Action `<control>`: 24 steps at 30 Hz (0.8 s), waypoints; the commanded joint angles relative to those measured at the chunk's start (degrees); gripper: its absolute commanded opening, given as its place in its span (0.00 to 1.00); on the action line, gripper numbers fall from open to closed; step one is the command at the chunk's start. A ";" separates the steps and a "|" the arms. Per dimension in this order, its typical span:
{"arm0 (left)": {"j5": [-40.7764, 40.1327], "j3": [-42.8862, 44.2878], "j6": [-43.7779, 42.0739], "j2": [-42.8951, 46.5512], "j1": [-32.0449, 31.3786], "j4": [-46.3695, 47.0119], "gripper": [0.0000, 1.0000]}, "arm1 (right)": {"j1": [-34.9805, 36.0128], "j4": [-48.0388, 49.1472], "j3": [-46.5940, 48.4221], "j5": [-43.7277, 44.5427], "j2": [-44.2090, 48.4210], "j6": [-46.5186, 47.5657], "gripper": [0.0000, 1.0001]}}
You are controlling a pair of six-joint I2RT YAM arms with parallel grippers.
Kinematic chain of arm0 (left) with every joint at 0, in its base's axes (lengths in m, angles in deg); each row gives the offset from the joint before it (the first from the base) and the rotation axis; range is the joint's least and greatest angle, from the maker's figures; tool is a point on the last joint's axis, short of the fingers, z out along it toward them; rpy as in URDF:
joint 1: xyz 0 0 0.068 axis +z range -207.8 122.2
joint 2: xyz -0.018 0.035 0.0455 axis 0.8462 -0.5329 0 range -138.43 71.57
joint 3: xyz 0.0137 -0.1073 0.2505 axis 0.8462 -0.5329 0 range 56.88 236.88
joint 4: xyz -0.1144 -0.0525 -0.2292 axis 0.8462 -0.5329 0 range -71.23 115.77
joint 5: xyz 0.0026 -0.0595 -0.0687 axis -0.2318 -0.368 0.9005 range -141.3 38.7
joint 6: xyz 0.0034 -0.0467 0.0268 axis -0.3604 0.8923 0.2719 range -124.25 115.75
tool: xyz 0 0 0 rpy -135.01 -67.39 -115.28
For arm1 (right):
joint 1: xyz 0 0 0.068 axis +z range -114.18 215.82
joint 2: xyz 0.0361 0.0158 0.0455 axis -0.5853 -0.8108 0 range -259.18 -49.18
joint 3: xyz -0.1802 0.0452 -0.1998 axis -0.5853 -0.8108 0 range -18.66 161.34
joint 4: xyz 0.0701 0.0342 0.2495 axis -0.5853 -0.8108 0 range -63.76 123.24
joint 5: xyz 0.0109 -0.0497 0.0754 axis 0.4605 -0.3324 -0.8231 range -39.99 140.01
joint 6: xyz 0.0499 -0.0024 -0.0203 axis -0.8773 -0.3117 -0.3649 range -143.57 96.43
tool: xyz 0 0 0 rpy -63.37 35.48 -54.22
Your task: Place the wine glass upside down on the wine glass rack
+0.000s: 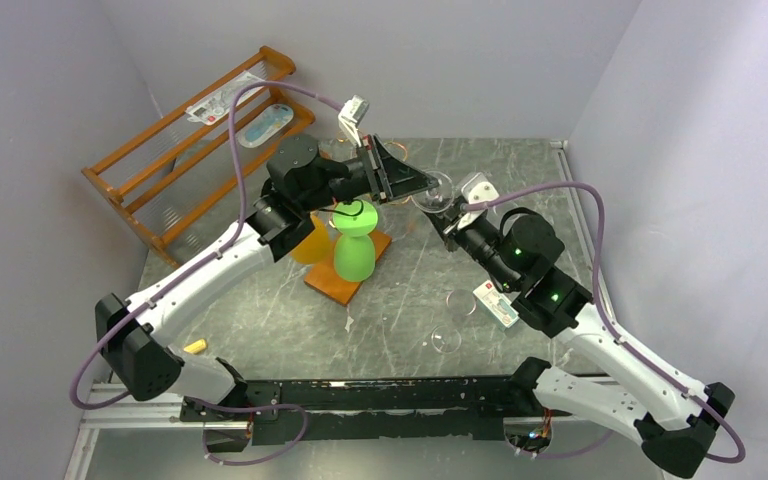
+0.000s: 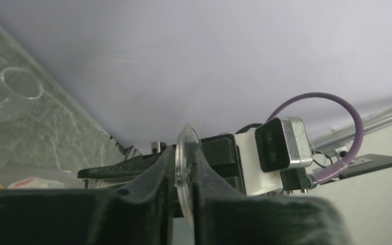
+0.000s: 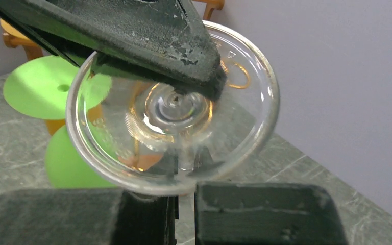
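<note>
Nearest me, low in the overhead view, two spare clear glasses (image 1: 447,340) lie on the grey marbled table (image 1: 260,320), right of centre and well clear of the action.

A little further in, at mid-frame, stands the wine glass rack (image 1: 332,285). A green glass (image 1: 355,250) and an orange glass (image 1: 310,245) hang bowl-down from its arms.

Just beyond, right of the rack, the arms meet over the wine glass (image 3: 148,127), which is held in the air and is not yet on the rack. The right gripper (image 3: 184,204) has its fingers drawn together on the stem, at the bottom of its wrist view. The left gripper (image 2: 185,158) is clamped across the flat foot, seen edge-on between its fingers.

It looks like a handover. I'd guess taking the glass by the foot lets the left arm turn the bowl downward and slide the stem into a scroll, which the stem grip would block.

Far off in the upper left sits a wooden slatted shelf (image 1: 175,150) holding packets. Their printing is too small to read. A white box (image 1: 496,304) with a red mark on the table beside the right arm is illegible too, and there is faint moulded lettering on the foot that I cannot make out.
</note>
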 commanded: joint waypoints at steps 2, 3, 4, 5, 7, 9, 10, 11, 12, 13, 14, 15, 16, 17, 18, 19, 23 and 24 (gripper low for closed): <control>1.10 0.64 -1.16 2.53 -0.36 -3.97 0.05 | -0.21 4.05 0.67 -1.46 0.40 0.35 0.01; 1.09 0.73 -0.08 2.67 -0.32 -3.21 0.05 | -0.21 4.90 0.03 -1.24 0.56 -0.14 0.08; 1.17 0.78 1.59 2.80 -0.18 -2.26 0.05 | -0.21 6.13 -0.74 -1.28 0.83 -0.48 0.18; 1.18 0.88 3.01 2.95 -0.11 -1.38 0.05 | -0.21 7.36 -1.69 -1.24 1.23 -0.80 0.27; 0.74 1.19 5.73 3.37 0.03 0.05 0.05 | -0.21 9.95 -3.74 -1.16 2.27 -1.56 0.37; 0.15 1.87 7.72 3.93 0.12 0.25 0.05 | -0.21 12.07 -5.53 -1.36 3.05 -1.95 0.41; -0.20 2.21 8.43 4.30 0.17 0.02 0.05 | -0.21 12.95 -6.23 -1.37 3.57 -2.06 0.41; -0.71 2.57 8.96 4.72 0.27 -0.41 0.05 | -0.21 13.86 -6.97 -1.56 3.91 -2.03 0.41; -1.18 2.87 9.38 5.14 0.30 -1.04 0.05 | -0.21 14.75 -7.69 -1.88 4.34 -1.92 0.41; -1.64 2.96 9.88 5.60 0.47 -1.44 0.05 | -0.21 15.79 -8.54 -2.27 4.71 -1.67 0.41; -1.73 2.82 10.65 6.09 0.63 -1.43 0.05 | -0.21 16.85 -9.42 -2.86 5.24 -1.31 0.40; -1.80 2.46 11.63 6.61 0.76 -1.22 0.05 | -0.21 17.96 -10.53 -3.34 5.81 -1.02 0.40; -1.66 1.96 12.85 7.06 1.01 -0.72 0.05 | -0.21 19.11 -11.51 -3.87 6.42 -0.76 0.38; -1.43 1.42 14.11 7.46 1.33 -0.15 0.05 | -0.21 20.31 -12.42 -5.16 7.02 -0.48 0.36; -1.23 0.98 15.10 7.75 1.61 0.16 0.05 | -0.21 21.73 -13.31 -5.99 7.62 -0.18 0.34; -1.13 0.54 16.10 8.06 1.78 0.44 0.05 | -0.21 22.98 -14.11 -7.03 8.14 0.12 0.33; -0.52 -1.09 19.83 8.63 2.13 2.41 0.05 | -0.21 25.42 -14.51 -9.43 8.46 0.62 0.29; -0.42 -1.38 20.32 8.63 2.12 2.71 0.05 | -0.21 25.29 -14.07 -10.04 7.98 0.81 0.29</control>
